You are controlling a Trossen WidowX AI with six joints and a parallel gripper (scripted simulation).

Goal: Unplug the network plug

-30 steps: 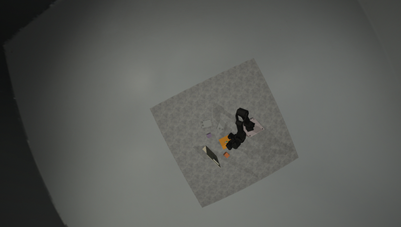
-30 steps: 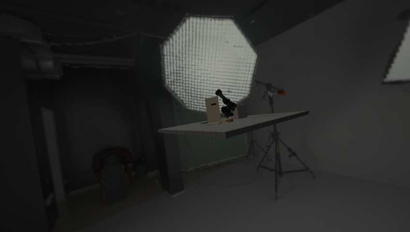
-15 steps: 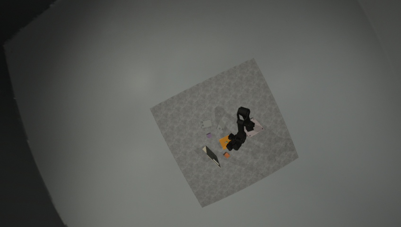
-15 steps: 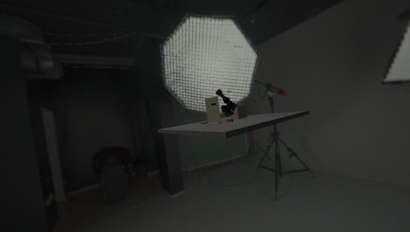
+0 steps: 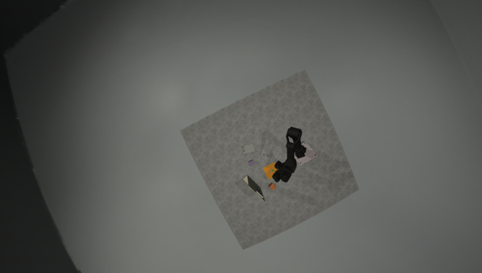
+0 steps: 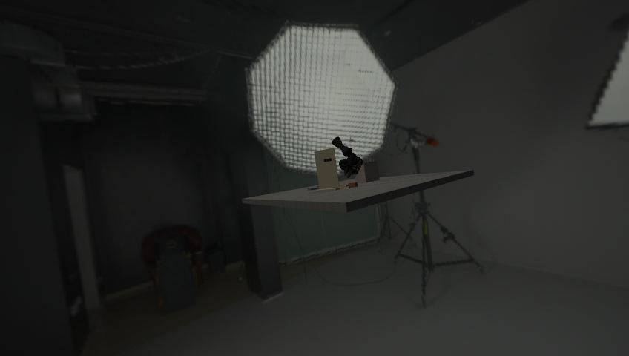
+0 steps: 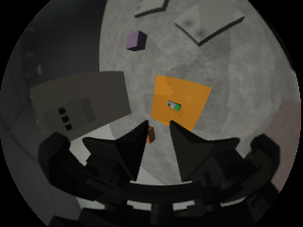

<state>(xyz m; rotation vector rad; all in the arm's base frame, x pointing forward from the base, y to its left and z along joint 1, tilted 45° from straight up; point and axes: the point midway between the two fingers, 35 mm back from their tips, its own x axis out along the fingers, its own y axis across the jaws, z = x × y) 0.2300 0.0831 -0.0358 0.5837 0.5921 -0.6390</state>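
The network plug, small and grey with a green end, lies on the orange marked square. The upright panel stands beside the square. Its face in the wrist view shows several dark socket openings in a row, with no plug seen in them. My gripper is partly open with nothing between its fingertips. It is above the table, clear of the plug. The state of the plug's tab is too small to tell.
An orange-red block lies near the square. A purple block and a flat grey plate lie beyond it. Another light grey plate lies near the purple block. A pinkish plate is by the arm's base.
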